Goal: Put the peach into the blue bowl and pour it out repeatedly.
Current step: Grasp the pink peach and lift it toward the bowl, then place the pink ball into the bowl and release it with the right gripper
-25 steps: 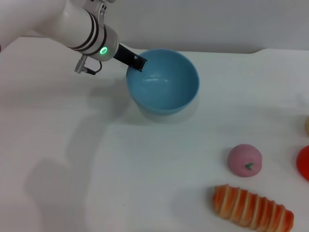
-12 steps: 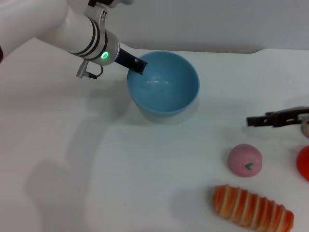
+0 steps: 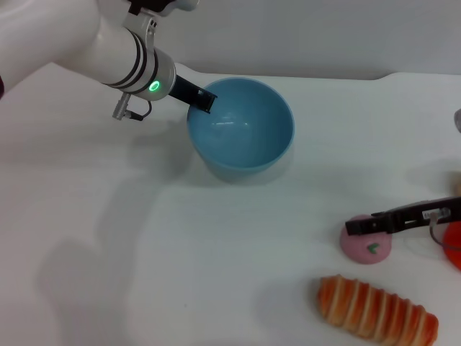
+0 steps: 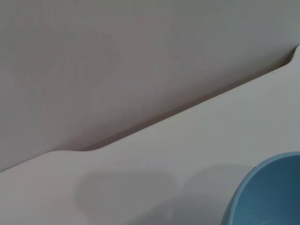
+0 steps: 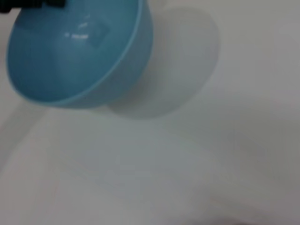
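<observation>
head view: white matte table (image 3: 144,238), pale wall behind it, table's far edge running just beyond the blue bowl (image 3: 241,126). left wrist view shows the same far edge with a stepped notch in it and a slice of the bowl's rim at the frame corner.

open room: wide bare stretch of table on the left gripper's near side, only arm shadows on it. space between the bowl and the right-side things is also bare. right side is crowded: striped orange-and-white loaf (image 3: 378,310) nearest the camera, red-orange round thing (image 3: 454,245) cut off at the frame edge.

left gripper (image 3: 204,97) sits at the bowl's far-left rim, dark fingers pinching the rim, one finger tip inside the bowl. bowl is held just off the table, nothing visible inside.

right gripper (image 3: 360,225) comes in low from the right edge, long dark fingers lying nearly flat. its tip is over the upper part of the peach (image 3: 367,241), covering the top of it; whether it touches can't be told. fingers spread or pressed together: can't tell, they overlap from this angle.

peach rests on the table, well apart from the bowl, just beyond the loaf, green leaf mark facing the camera.

right wrist view: bowl (image 5: 79,51) large at the upper left, bare table beside it, peach not shown.
</observation>
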You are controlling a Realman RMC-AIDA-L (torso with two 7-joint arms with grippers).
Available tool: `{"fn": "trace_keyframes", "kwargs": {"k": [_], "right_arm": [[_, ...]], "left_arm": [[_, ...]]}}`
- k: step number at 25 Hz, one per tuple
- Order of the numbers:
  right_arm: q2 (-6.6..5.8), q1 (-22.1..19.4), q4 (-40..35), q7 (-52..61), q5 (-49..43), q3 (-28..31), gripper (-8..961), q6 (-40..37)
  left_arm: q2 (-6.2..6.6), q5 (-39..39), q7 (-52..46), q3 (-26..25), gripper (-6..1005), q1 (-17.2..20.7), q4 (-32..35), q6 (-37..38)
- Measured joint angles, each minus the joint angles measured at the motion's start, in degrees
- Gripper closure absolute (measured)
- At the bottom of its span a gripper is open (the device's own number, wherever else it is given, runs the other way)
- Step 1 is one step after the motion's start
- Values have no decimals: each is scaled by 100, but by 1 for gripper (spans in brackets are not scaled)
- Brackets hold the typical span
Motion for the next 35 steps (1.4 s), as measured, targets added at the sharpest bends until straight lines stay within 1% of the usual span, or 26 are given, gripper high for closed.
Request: {"fn": "trace_keyframes", "kwargs": {"k": [3, 14, 20, 21, 24, 28, 32, 35], "right_arm": [[0, -21, 13, 37, -4, -80, 202, -14], [-7, -38, -92, 71, -13, -97, 322, -14], [-4, -37, -124, 43, -37, -107, 564, -55], [-2, -43, -168, 38, -36, -109, 584, -77], [3, -115, -433, 31, 62, -107, 643, -206], [9, -269, -1118, 8, 461, -114, 721, -758], [21, -410, -1941, 3, 833, -151, 767, -1238], [21, -415, -2310, -13, 1146, -120, 798, -1368]], "left_arm": [[0, 0, 0, 34, 1001, 0, -29, -46], [-8, -6, 0, 37, 1000, 11, -76, -107], [-7, -5, -2, 45, 999, 36, -77, -144], [-7, -5, -3, 64, 999, 39, -77, -163], [-9, -4, -4, 110, 999, 45, -77, -185], [-11, -21, -5, 118, 1000, 49, -76, -220], [-20, -128, -8, 249, 999, 61, -86, -338], [-16, -233, -8, 392, 999, 64, -106, -384]]}}
